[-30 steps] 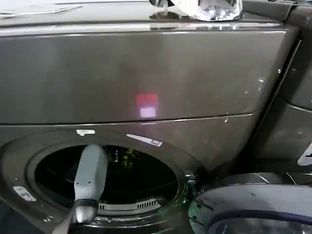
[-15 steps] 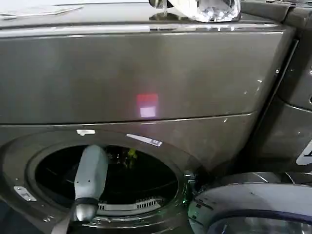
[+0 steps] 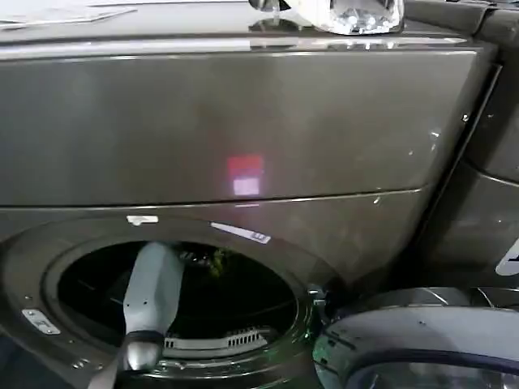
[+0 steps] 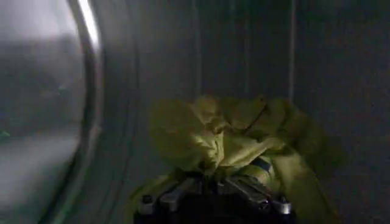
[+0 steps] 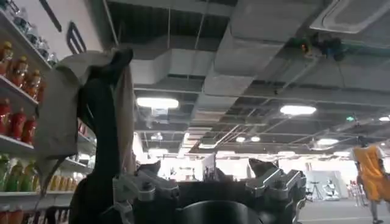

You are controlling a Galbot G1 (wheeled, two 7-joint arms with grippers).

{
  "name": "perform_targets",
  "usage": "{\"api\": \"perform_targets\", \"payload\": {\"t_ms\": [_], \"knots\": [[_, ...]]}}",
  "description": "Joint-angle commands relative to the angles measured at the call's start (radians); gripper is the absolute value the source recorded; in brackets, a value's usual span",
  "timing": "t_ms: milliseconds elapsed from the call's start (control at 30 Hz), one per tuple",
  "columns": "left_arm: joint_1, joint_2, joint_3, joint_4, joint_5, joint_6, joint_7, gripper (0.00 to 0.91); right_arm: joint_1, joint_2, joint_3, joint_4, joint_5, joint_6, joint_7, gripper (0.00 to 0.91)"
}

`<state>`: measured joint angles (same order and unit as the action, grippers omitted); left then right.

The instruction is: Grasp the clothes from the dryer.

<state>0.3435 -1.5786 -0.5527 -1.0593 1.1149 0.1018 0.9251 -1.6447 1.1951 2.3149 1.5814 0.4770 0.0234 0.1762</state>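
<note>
Since the earlier head views little has changed; the left arm still reaches through the round porthole of the dryer, its pale forearm at much the same slant, and the speck of yellow-green in the dark drum sits a touch higher and nearer the arm's tip than before; the red light glows on the front panel as it did. In the left wrist view the left gripper is deep in the drum, its fingers clenched on the clothes, a yellow-green bundle bunched just past the fingertips against the ribbed drum wall; the lower folds are cut off by the gripper body and the frame edge. At the lower right of the head view the open door is cropped. The right gripper points up at a ceiling, jaws spread and empty; a draped stand rises beside it.
</note>
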Motion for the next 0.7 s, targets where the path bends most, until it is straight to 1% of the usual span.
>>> {"api": "perform_targets", "payload": {"t_ms": [33,100,133,200,300,467,567,600,667,700], "knots": [[0.054,-0.039,0.024,-0.113,-0.625,0.204,-0.662,0.000,0.001,0.003,-0.005,-0.004,-0.059,0.023,-0.005,0.907],[0.096,-0.061,0.025,-0.172,-0.733,0.249,-0.745,0.000,-0.001,0.004,-0.005,-0.007,-0.064,0.032,-0.003,0.907],[0.120,-0.072,0.033,-0.201,-0.798,0.257,-0.797,0.000,0.000,0.004,-0.007,-0.011,-0.089,0.039,-0.001,0.907],[0.145,-0.078,0.058,-0.219,-0.844,0.249,-0.898,0.000,-0.001,0.005,-0.011,-0.006,-0.091,0.039,0.006,0.907],[0.189,-0.079,0.051,-0.267,-0.932,0.266,-0.941,0.000,0.000,0.004,-0.011,-0.003,-0.091,0.035,0.007,0.907],[0.209,-0.079,0.055,-0.286,-0.964,0.278,-0.984,0.000,0.003,0.005,-0.011,-0.001,-0.077,0.040,0.008,0.907],[0.208,-0.079,0.056,-0.283,-0.979,0.271,-1.019,0.000,0.004,0.007,-0.009,0.004,-0.032,0.038,0.017,0.907],[0.209,-0.079,0.055,-0.284,-0.980,0.272,-1.019,0.000,0.005,0.007,-0.006,0.007,-0.027,0.031,0.021,0.907],[0.211,-0.079,0.057,-0.286,-0.988,0.274,-1.020,0.000,0.006,0.006,0.003,0.022,-0.010,-0.019,0.037,0.907],[0.212,-0.079,0.058,-0.285,-0.990,0.272,-1.022,0.000,0.006,0.006,0.002,0.024,-0.009,-0.020,0.040,0.907]]}}
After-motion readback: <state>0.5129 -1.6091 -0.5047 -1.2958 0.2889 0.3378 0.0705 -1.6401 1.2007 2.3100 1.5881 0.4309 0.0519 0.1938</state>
